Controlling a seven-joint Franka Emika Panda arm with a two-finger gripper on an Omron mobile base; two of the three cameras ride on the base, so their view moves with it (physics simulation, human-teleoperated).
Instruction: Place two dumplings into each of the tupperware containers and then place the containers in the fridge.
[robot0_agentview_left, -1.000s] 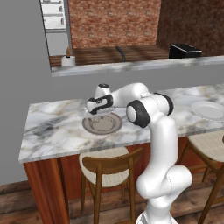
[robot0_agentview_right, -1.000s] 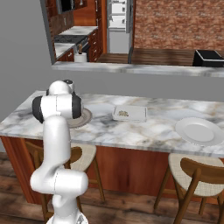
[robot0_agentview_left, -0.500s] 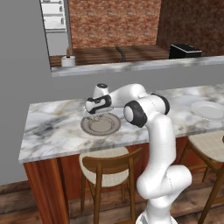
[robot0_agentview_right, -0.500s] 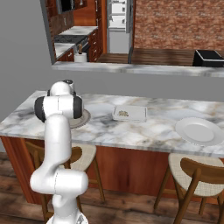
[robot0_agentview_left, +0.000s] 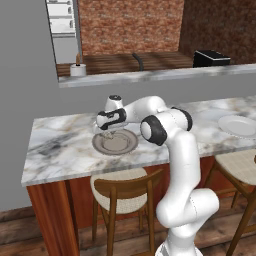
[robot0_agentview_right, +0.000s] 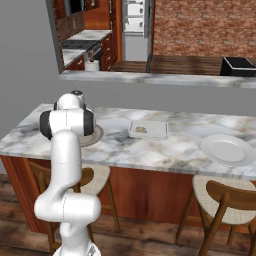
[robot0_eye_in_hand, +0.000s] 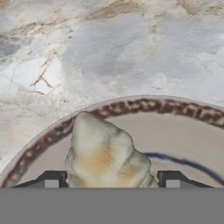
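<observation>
One tupperware container (robot0_agentview_right: 148, 129) on the surface (robot0_agentview_right: 165, 150) holds dumplings (robot0_agentview_right: 141, 130). The arm reaches low over the left plate (robot0_agentview_left: 116, 143); the end effector (robot0_eye_in_hand: 111, 178) straddles a dumpling (robot0_eye_in_hand: 106, 154), jaws apart, grip unclear.

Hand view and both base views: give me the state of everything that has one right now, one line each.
Gripper: low over the plate, fingers either side of a dumpling, gaps visible, not yet gripping.
Dumpling: on the brown plate, between the fingers.
Brown plate: flat on the counter, under the gripper.
Tupperware container: on the counter, something small and tan inside; count unclear.
White plate: on the counter, bare.
</observation>
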